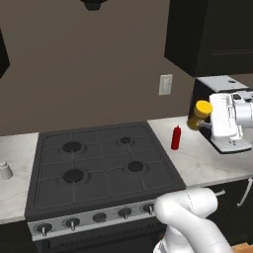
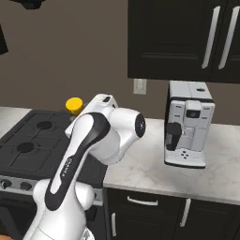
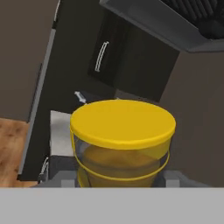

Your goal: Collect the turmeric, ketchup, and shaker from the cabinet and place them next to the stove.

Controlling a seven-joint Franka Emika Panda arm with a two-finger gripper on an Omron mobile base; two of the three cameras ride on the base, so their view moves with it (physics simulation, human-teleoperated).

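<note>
Left base view: holding the turmeric (image 1: 200, 113) up in the air at the gripper (image 1: 206, 120), tilted, yellow cap up, above the counter (image 1: 197, 158) to the right of the stove (image 1: 101, 163)
Ketchup (image 1: 175, 137): standing upright on the counter just beside the stove's right edge, below and left of the raised jar
Shaker (image 1: 5, 170): resting on the counter left of the stove, well apart from the other two
Cabinet (image 1: 212, 34): hanging dark on the wall at upper right, above a coffee machine (image 1: 220, 91) partly hidden by the hand

Right base view: peeking out behind the white arm, yellow cap only (image 2: 74, 105), over the stove's right rim (image 2: 28, 140); jaws hidden here
Coffee machine (image 2: 187, 124): sitting on the counter to the right, under closed wall cabinet doors (image 2: 187, 37)

Hand view: clamped on the jar (image 3: 122, 140) from both sides, amber glass and wide yellow cap close to the lens, finger tips (image 3: 173, 180) pressing low on its flanks
</note>
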